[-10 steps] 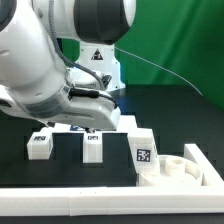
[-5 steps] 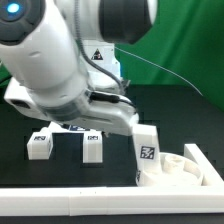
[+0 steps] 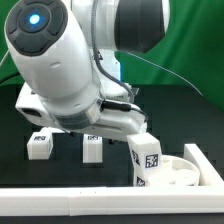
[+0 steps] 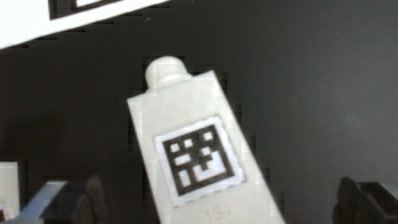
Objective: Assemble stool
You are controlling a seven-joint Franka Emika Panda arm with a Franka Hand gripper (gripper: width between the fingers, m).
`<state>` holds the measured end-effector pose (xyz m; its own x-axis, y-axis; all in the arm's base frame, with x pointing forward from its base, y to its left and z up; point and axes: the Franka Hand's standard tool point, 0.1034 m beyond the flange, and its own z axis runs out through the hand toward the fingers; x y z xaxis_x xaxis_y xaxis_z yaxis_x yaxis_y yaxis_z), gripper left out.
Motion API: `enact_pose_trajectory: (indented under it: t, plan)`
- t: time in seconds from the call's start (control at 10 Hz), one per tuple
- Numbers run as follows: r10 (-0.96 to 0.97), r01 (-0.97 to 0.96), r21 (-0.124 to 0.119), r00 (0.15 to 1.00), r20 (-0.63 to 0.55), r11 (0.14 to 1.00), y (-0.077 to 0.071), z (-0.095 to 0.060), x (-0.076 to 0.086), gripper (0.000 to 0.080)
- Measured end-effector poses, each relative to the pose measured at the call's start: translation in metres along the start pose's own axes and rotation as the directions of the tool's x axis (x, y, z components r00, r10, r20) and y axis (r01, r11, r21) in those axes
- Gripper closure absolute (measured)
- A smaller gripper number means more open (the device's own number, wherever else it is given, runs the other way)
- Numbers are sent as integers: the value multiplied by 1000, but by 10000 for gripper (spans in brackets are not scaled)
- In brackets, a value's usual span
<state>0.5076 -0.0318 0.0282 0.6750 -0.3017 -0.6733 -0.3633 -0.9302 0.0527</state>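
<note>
- A long white rail [image 3: 60,200] is laid along the near edge.
- Just behind it, at the exterior view's right, the round seat [image 3: 190,172] is seen, with a tagged leg [image 3: 148,162] tilted at its left side.
- The claw [image 4: 210,198] is spread wide around the middle leg, with a gap at each finger.
- Farther left, a second leg [image 3: 92,148] and a third leg [image 3: 40,146] lie flat and apart.

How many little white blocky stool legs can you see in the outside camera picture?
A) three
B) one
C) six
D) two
A: the far-left small white plastic leg and the middle small white plastic leg lie apart, and the third white leg with the big tag is next to the round white plastic seat disc.
</note>
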Motion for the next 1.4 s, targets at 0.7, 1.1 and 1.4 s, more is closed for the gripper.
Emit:
enact_pose_trajectory:
  t: [0.7, 1.1, 1.4]
  plan:
    - [45, -45, 0, 999, -5, 999, 1, 6, 5, 240]
    - [45, -45, 0, 999, -5, 999, 1, 6, 5, 463]
    - [46, -46, 0, 999, -5, 999, 2, 6, 5, 463]
